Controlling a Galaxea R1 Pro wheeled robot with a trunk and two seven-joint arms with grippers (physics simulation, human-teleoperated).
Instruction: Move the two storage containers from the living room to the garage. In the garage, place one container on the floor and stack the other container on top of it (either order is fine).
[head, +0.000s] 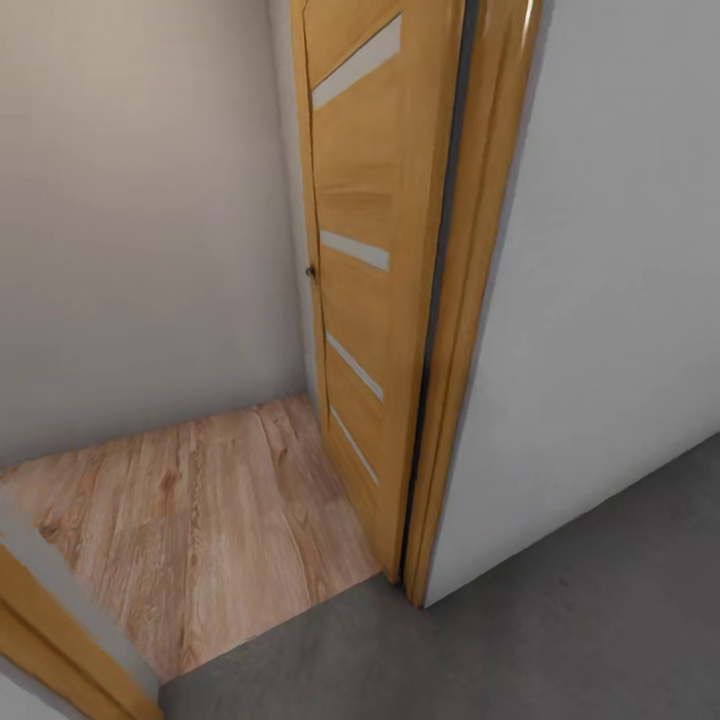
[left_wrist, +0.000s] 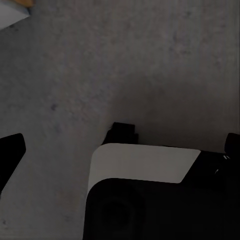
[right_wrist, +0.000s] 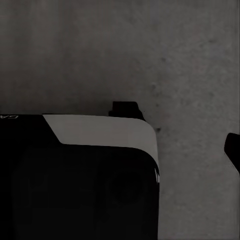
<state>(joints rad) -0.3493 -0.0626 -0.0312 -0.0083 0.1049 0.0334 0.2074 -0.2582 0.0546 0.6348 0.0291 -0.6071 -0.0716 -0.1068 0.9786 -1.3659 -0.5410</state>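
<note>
Dark grey, mottled concrete floor spreads nearest the head camera, from about 6 o'clock out to 4 o'clock, at a doorway between two rooms. Beyond it, a plain pale grey wall fills the 3 o'clock side. A second, beige-lit pale wall takes up the span from 9 to 11 o'clock. Light wood-plank flooring lies at 7 to 8 o'clock, meeting the concrete along a diagonal threshold. An oak door with four frosted strips stands open at 12 o'clock, swung over the planks, its edge against the oak door frame; a small dark knob shows on its far edge at about 11 o'clock from the centre.

Seen from the left wrist camera, the robot's own black-and-white body panel hangs over the same rough concrete, with a dark fingertip of the left gripper at 9 o'clock and another at 3 o'clock; the fingers sit wide apart, holding nothing. From the right wrist camera, a matching black-and-white panel sits above the concrete, and one dark finger of the right gripper shows at 3 o'clock; how far that gripper is spread cannot be told.
</note>
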